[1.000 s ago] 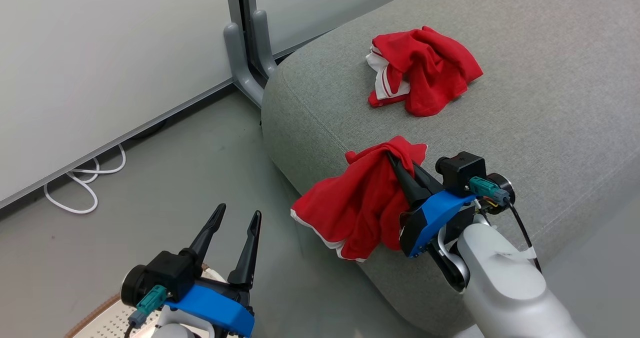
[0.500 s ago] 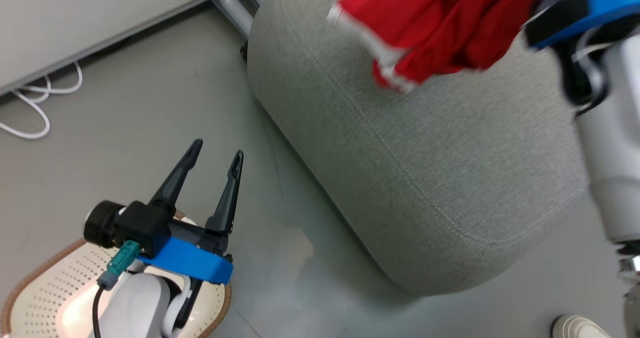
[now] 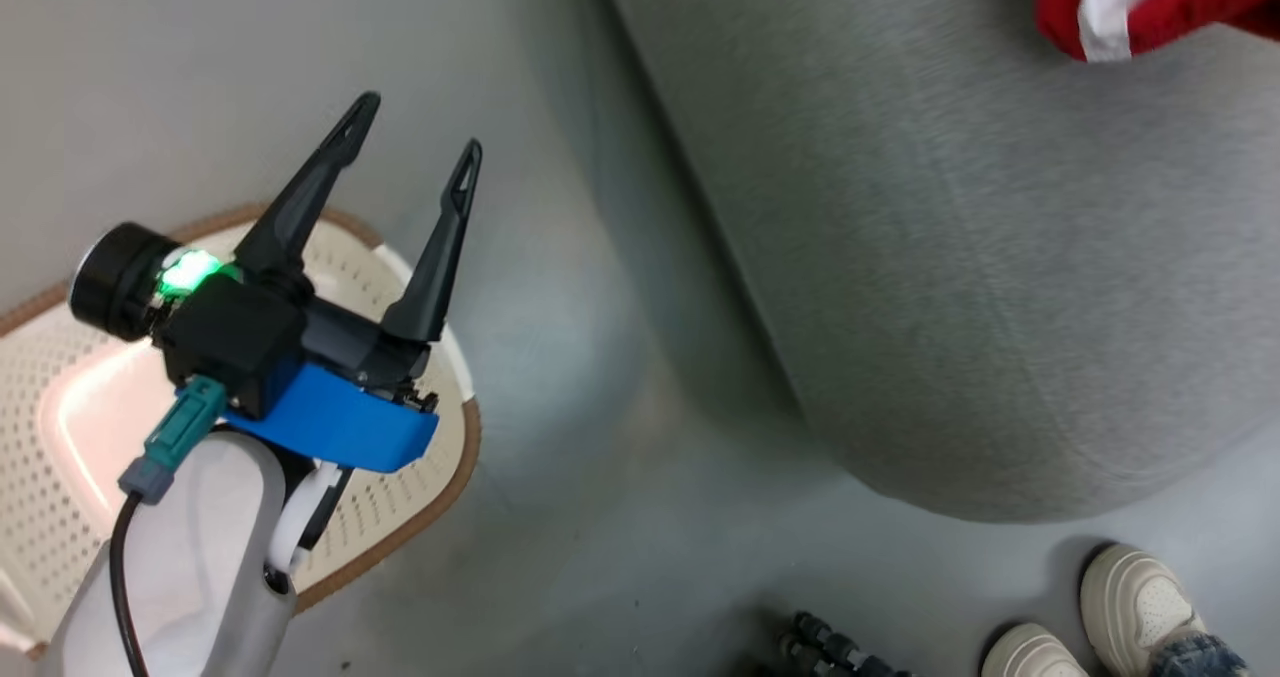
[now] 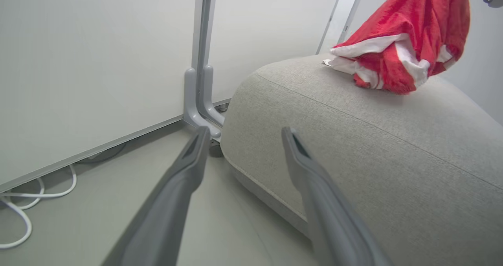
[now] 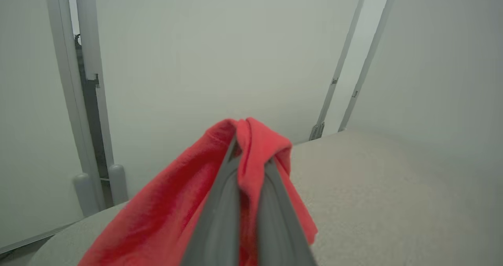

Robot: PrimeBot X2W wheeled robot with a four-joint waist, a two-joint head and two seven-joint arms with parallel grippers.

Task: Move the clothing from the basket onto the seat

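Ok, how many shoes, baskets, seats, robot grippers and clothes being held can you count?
Shoes: 2
Basket: 1
Seat: 1
Grippers: 2, left gripper and right gripper
Clothing in the right gripper: 1
Total: 7

**Left tool spread, right tool clamped**

Left tool: two dark fingers spread wide with nothing between them, pointing up in the head view, pale forearm below. Right tool: fingers nearly together, pinching a fold of red garment.
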